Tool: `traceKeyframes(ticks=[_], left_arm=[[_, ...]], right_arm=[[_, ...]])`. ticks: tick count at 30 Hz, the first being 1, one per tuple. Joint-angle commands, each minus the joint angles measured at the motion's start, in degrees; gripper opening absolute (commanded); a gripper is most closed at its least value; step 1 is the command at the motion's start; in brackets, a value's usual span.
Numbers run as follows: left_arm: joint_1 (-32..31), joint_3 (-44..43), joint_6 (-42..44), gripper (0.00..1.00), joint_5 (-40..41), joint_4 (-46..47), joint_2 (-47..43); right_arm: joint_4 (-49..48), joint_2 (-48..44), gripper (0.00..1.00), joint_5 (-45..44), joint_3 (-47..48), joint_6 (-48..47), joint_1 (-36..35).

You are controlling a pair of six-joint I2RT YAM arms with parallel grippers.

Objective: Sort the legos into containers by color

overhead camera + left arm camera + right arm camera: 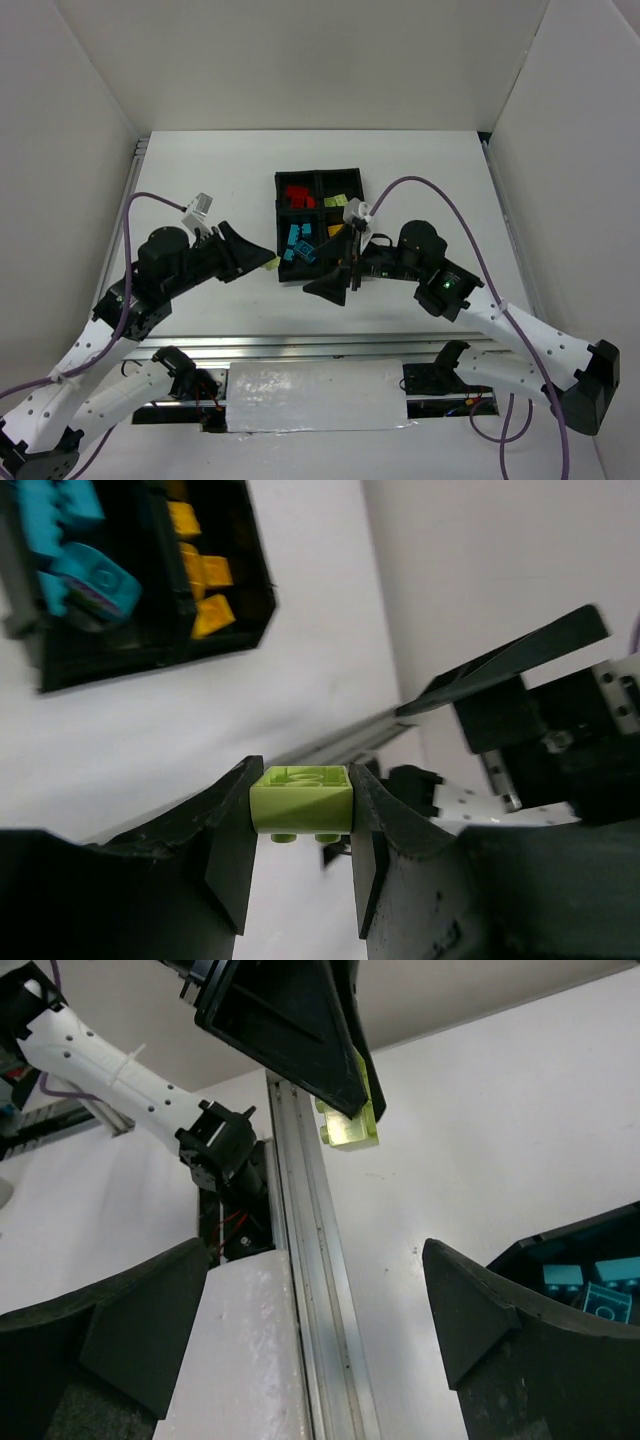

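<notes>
My left gripper (pixel 272 262) is shut on a pale lime green lego (pixel 302 800), held off the table just left of the tray's near-left corner. The same lego (pixel 348 1125) shows in the right wrist view, pinched at the tips of the left fingers (pixel 300 1030). The black tray (pixel 278 215) holds red legos (pixel 297 193) far left, lime green legos (pixel 338 198) far right, cyan legos (pixel 300 243) near left and orange legos (pixel 335 230) near right. My right gripper (pixel 325 290) stands open and empty in front of the tray's near edge, jaws wide apart (pixel 315 1310).
An aluminium rail (pixel 320 345) runs along the table's near edge, with a white pad (pixel 315 395) in front of it between the arm bases. White walls close in the table on three sides. Purple cables (pixel 440 195) arch over both arms.
</notes>
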State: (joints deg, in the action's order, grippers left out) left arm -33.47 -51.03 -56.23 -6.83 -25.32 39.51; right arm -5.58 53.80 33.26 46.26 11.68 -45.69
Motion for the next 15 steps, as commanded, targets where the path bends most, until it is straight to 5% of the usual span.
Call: traceKeyframes(ticks=[1, 7, 15], left_arm=[[0.2, 0.1, -12.9, 0.00, -9.8, 10.1, 1.3], [0.1, -0.5, -18.2, 0.00, -8.1, 9.9, 1.8], [-0.2, 1.3, -22.0, 0.00, -8.9, 11.9, 2.2]], right_arm=[[-4.4, -1.0, 0.93, -5.3, 0.1, -4.6, -3.3], [-4.1, 0.4, 0.91, -18.2, 2.4, -6.8, -9.7], [-7.3, 4.7, 0.84, -20.9, 5.5, -6.6, -11.1]])
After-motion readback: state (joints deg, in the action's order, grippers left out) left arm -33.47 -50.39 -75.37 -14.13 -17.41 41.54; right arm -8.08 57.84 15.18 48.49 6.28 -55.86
